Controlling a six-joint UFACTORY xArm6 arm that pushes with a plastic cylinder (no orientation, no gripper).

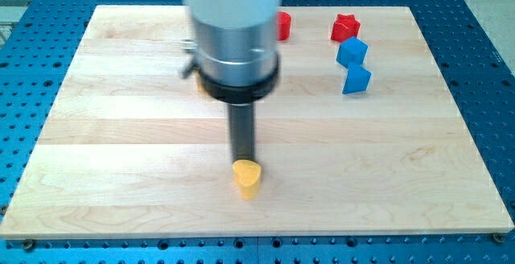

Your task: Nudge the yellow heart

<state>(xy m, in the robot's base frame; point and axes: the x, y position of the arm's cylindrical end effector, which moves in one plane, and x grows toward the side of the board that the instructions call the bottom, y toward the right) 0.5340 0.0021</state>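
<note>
Near the front edge of the wooden board, about at its middle, the yellow heart is lying flat with its pointed end facing the viewer. The robot arm is reaching down over the board's centre, and its dark rod is standing upright with the tip sitting right at the heart's far side, touching it or very nearly so. That placement is suggesting the reason for the pose: with the tip directly behind the block, a short slide toward the near edge would be enough to shift it. The arm is carrying no jaws at all, only the plain rod, so nothing is being clamped; any contact is coming from the rod's end alone.

Well apart from the action, at the far right of the board, a red star-shaped block is resting by the far edge, with two blue blocks below it: a blue block just nearer than the star and a second blue block touching or almost touching that one. Another red block is peeking out from behind the arm's housing, its shape mostly hidden. A small part of something yellowish is also showing at the housing's left side, too little to identify. Little board is remaining between the heart and the front edge, so the nudge is likely needing to be gentle.
</note>
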